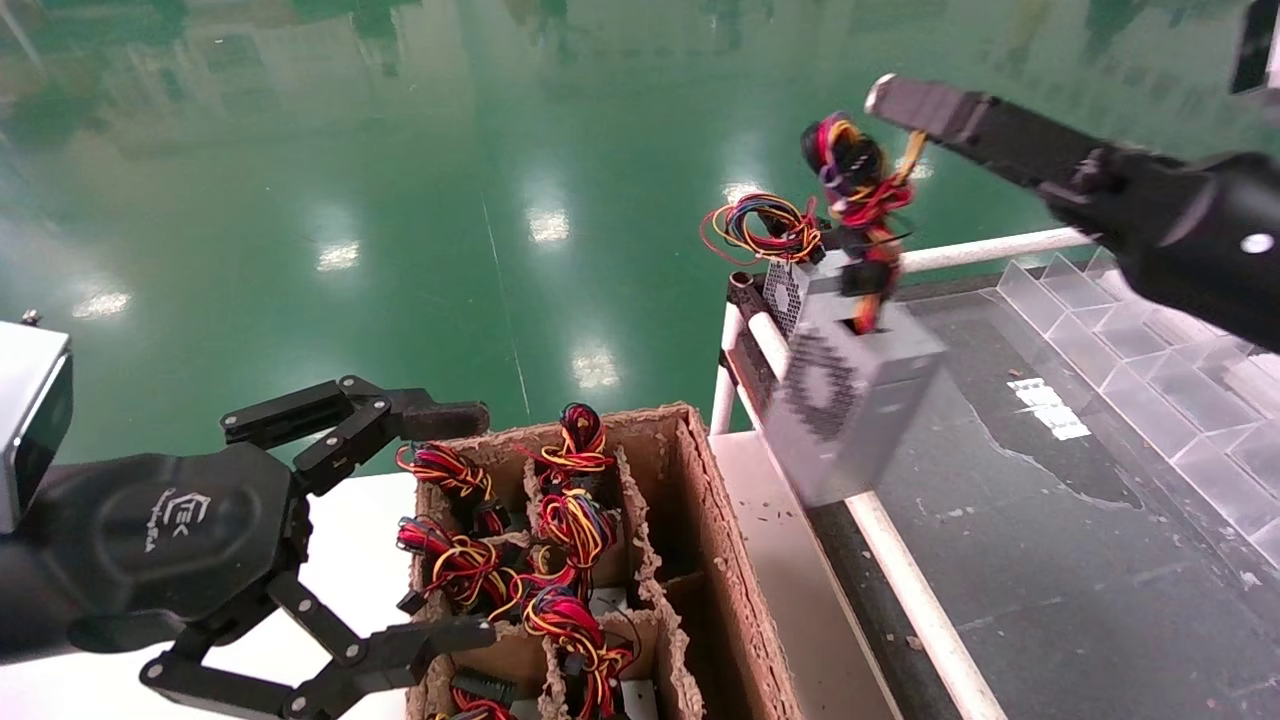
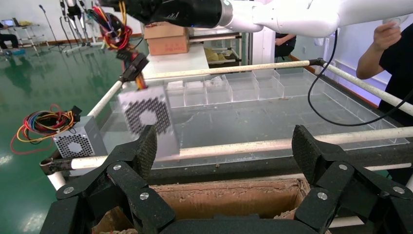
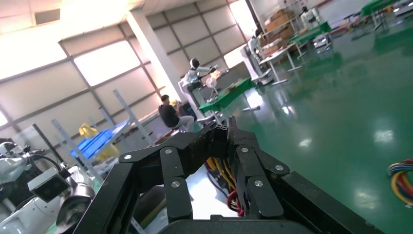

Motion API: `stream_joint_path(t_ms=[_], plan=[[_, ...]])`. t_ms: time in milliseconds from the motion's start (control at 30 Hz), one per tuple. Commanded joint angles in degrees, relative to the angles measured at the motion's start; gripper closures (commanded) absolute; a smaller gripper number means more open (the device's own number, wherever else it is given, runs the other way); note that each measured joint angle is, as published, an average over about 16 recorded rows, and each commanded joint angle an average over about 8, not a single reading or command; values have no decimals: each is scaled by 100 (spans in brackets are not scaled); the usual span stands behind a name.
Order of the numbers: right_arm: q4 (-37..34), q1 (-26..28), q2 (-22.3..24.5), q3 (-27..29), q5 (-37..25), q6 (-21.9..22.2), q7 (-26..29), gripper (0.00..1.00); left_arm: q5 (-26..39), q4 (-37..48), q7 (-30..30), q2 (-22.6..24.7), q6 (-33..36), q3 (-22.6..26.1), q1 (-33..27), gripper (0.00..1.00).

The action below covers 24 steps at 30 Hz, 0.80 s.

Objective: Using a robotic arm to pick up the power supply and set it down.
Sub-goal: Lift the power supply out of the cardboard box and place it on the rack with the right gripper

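Note:
The power supply point(image 1: 850, 400), a silver-grey box with a honeycomb grille, hangs tilted in the air over the near corner of the railed table. It dangles from its red, yellow and black wire bundle point(image 1: 852, 170). My right gripper point(image 1: 885, 108) reaches in from the right and is shut on that bundle; the right wrist view shows wires and a black connector pinched at the right gripper point(image 3: 221, 132). The left wrist view also shows the power supply point(image 2: 146, 117) hanging. My left gripper point(image 1: 455, 525) is open and empty over the cardboard box, its fingers point(image 2: 146, 146) wide apart.
A like grey unit point(image 1: 795, 285) with a loose coil sits on the table corner. The cardboard box point(image 1: 700, 500) holds several wire-bundled units. Clear divider bins point(image 1: 1150, 350) line the table's far side, and white rails point(image 1: 990, 250) frame it. A person point(image 2: 384, 53) stands beyond.

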Motion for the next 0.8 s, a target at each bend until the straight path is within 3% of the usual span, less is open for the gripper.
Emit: stream_joint_path(t_ms=[33,400,800], plan=[[31,-27,114,10,93,1,22,100,0,0,0,0,0,0,0,0],[-177,-139,571,-3,330,56,-92,100,-1,0,1,0,0,1,0,0],[-892,25,544,-116,223,179,-323,100,-1,0,1,-1,-1,2,-1,0]])
